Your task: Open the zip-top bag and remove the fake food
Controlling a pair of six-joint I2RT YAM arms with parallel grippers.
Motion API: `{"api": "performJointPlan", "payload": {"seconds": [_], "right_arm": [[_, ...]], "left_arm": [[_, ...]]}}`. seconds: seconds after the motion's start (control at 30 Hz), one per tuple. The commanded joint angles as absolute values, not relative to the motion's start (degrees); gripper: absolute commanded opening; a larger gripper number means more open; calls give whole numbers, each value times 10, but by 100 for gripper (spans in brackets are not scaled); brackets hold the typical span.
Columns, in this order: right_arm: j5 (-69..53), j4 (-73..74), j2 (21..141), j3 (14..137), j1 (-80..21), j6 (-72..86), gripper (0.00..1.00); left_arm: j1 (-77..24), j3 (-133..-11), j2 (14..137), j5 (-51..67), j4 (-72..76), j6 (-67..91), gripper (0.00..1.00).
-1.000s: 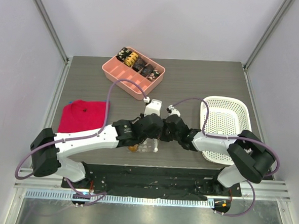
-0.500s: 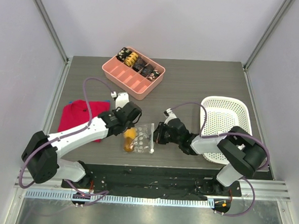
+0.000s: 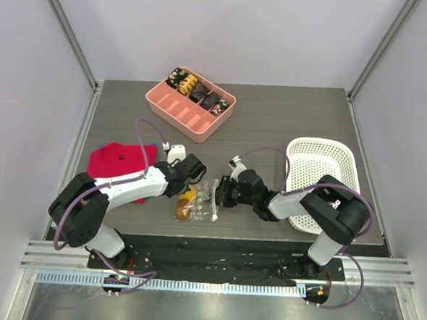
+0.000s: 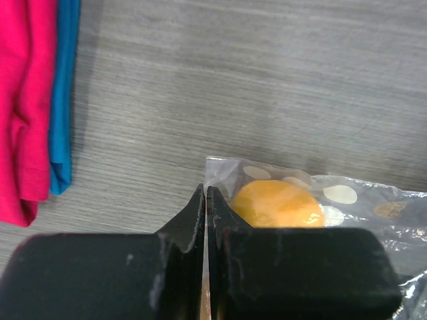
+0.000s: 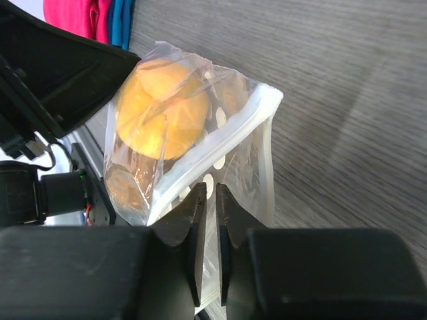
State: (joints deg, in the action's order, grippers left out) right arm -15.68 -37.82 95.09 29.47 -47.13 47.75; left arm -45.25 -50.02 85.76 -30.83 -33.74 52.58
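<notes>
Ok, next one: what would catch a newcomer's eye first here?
The orange fake food glowing inside the clear zip-top bag, near the front edge of the table, with the left hand and the right hand pinching the bag from either side. Next, the red cloth on the left and the pink tray at the back.

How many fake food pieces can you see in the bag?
2: a yellow-orange piece and a brownish-orange piece inside the zip-top bag.
</notes>
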Motion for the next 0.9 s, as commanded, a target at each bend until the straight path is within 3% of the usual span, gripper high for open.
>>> {"api": "performJointPlan", "payload": {"seconds": [0.0, 0.23, 0.4, 0.57, 0.87], "right_arm": [[-188, -457, 976, 305, -472, 495, 20], [-190, -469, 984, 317, -472, 500, 43], [-197, -463, 978, 316, -473, 504, 52], [-197, -489, 974, 296, -476, 513, 71], [-178, -461, 987, 318, -477, 495, 78]], "left_arm": [[-457, -472, 847, -290, -288, 541, 0], [-471, -459, 855, -255, -229, 526, 0], [-483, -457, 869, -239, -201, 527, 0], [-486, -457, 876, -229, -188, 521, 0], [-509, -454, 882, -216, -178, 521, 0]]}}
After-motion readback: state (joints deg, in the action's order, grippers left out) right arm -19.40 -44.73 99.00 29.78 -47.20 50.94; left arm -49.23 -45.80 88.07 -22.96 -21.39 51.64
